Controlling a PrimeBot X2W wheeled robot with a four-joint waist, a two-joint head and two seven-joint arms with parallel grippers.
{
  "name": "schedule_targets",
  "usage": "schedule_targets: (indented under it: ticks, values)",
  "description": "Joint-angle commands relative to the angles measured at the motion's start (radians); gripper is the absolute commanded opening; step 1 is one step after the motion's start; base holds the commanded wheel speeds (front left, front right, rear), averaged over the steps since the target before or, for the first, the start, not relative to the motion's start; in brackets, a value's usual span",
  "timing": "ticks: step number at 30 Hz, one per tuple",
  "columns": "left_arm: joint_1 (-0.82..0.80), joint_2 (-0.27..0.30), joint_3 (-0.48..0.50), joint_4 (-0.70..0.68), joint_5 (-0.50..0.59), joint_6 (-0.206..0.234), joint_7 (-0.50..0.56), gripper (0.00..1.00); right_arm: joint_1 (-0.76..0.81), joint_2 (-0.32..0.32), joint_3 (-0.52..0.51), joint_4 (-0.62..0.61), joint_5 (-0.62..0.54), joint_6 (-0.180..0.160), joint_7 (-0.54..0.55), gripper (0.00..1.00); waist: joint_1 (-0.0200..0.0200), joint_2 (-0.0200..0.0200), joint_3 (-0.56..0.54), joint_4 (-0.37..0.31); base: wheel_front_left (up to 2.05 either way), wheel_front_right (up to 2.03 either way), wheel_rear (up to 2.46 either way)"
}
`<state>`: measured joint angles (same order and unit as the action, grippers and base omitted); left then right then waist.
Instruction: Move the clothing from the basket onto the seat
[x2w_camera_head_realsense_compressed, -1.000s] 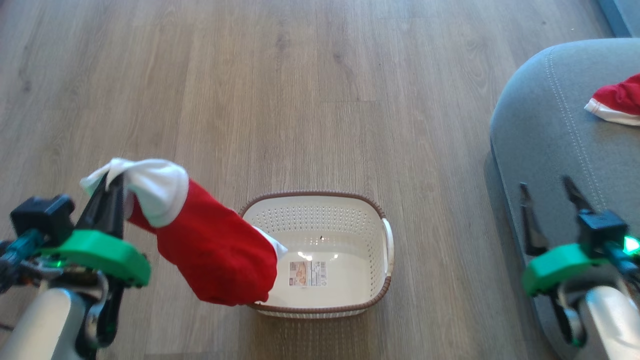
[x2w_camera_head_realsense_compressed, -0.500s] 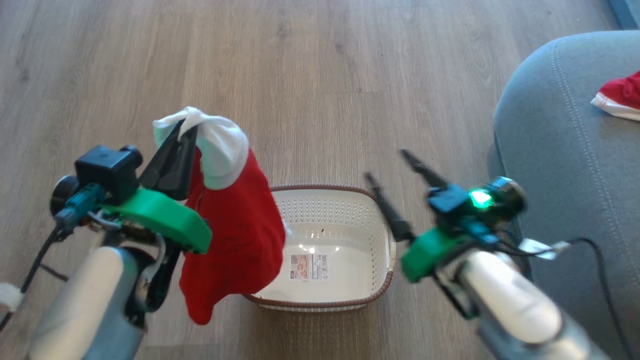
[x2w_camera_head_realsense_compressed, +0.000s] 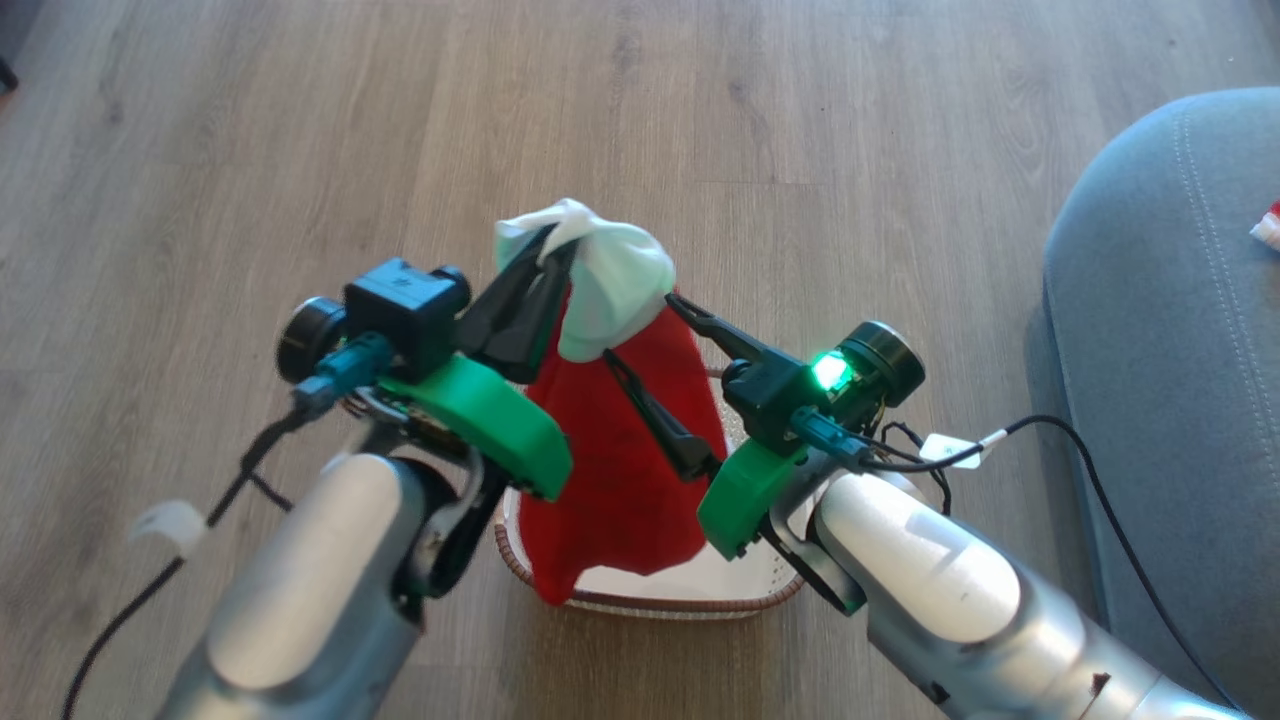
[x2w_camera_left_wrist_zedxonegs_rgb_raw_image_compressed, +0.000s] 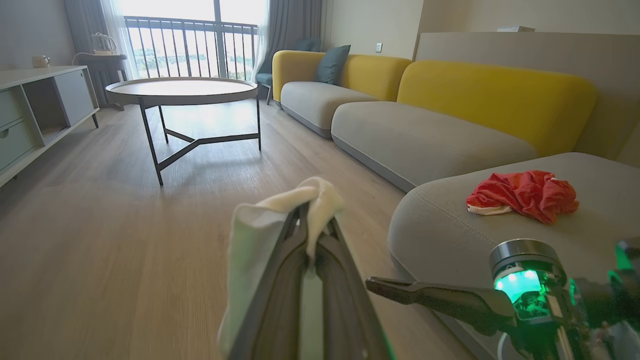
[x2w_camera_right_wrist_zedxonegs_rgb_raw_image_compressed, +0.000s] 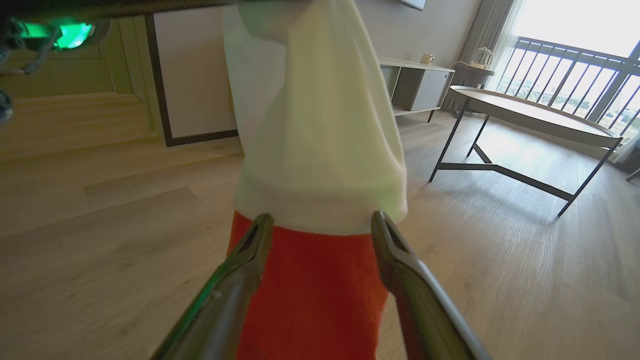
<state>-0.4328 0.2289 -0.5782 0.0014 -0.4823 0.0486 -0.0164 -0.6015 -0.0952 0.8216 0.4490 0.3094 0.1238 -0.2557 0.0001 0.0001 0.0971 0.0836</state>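
A red garment (x2w_camera_head_realsense_compressed: 620, 470) w/ a white cuff (x2w_camera_head_realsense_compressed: 615, 290) is held up in the air directly over the basket (x2w_camera_head_realsense_compressed: 660, 607). Its lower end hangs to abt rim level; whether it touches the rim can't be told. The cuff is pinched at the top by the left pincer (x2w_camera_head_realsense_compressed: 556, 248), which is clamped tight on the fabric. In the left wrist view the white cloth is bunched over the closed tips. The right pincer (x2w_camera_head_realsense_compressed: 640, 328) is spread wide, w/ one finger either side of the garment just below the cuff and nothing gripped. Whether the cloth brushes those fingers can't be told.

The basket's inside is mostly hidden behind the garment; no other item can be made out in the part that shows. The basket is set on the wood floor (x2w_camera_head_realsense_compressed: 300, 150). The grey seat (x2w_camera_head_realsense_compressed: 1170, 300) is off to the robot's right, well apart from it. A second garment (x2w_camera_left_wrist_zedxonegs_rgb_raw_image_compressed: 522, 195) is already laid, crumpled, on that seat.

Step judged: transfer of the lifted piece, w/ a second hold or hand-over prob. being set up. Next, the right pincer would need to be closed on the fabric. The load would then be carried right, over the seat edge, and let go near the second garment. The hanging tail should be raised clear of the rim so the basket isn't dragged.
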Motion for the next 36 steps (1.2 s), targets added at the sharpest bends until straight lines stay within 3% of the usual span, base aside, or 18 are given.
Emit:
schedule_targets:
  ticks: [1, 10, 22, 23, 24, 25, 26, 34, 36]
  values:
    - [-0.071, -0.005, 0.023, -0.023, 0.010, -0.009, -0.009, 0.00, -0.030, 0.031, -0.004, -0.026, 0.009, 0.007, -0.006, 1.00, -0.0001, -0.0001, -0.002, 0.006, 0.00, 0.00, 0.00]
    - [-0.089, -0.062, -0.055, -0.021, 0.012, -0.032, 0.012, 0.00, -0.018, 0.036, -0.047, -0.021, -0.005, 0.007, -0.006, 1.00, -0.0001, -0.0001, -0.008, 0.018, 0.00, 0.00, 0.00]
    - [-0.080, -0.065, -0.081, -0.029, 0.005, -0.031, 0.030, 0.00, 0.001, 0.042, -0.108, -0.024, -0.055, 0.007, -0.006, 1.00, -0.0001, -0.0001, -0.008, 0.005, 0.00, 0.00, 0.00]
    - [-0.080, -0.067, -0.083, -0.031, 0.003, -0.030, 0.032, 0.00, 0.002, 0.043, -0.109, -0.020, -0.057, 0.007, -0.006, 0.78, -0.0001, -0.0001, -0.007, 0.004, 0.00, 0.00, 0.00]
    - [-0.080, -0.068, -0.084, -0.032, 0.003, -0.030, 0.033, 0.00, 0.003, 0.043, -0.110, -0.017, -0.057, 0.007, -0.006, 0.44, -0.0001, -0.0001, -0.006, 0.003, 0.00, 0.00, 0.00]
    - [-0.081, -0.068, -0.085, -0.034, 0.002, -0.030, 0.034, 0.00, 0.003, 0.043, -0.110, -0.012, -0.057, 0.007, -0.006, 0.16, -0.0001, -0.0001, -0.005, 0.002, 0.00, 0.00, 0.00]
    - [-0.081, -0.069, -0.086, -0.035, 0.000, -0.029, 0.034, 0.00, 0.004, 0.043, -0.108, -0.008, -0.056, 0.007, -0.006, 0.00, -0.0001, -0.0001, -0.005, 0.001, 0.00, 0.00, 0.00]
    - [-0.077, -0.059, -0.077, -0.027, -0.005, -0.022, 0.025, 0.00, -0.001, 0.044, -0.111, 0.008, -0.036, 0.007, -0.006, 0.00, -0.0001, -0.0001, -0.001, -0.013, 0.00, 0.00, 0.00]
    - [-0.073, -0.057, -0.075, -0.020, -0.008, -0.019, 0.021, 0.15, -0.003, 0.041, -0.118, 0.008, -0.033, 0.007, -0.006, 0.00, -0.0001, -0.0001, -0.001, -0.018, 0.00, 0.00, 0.00]
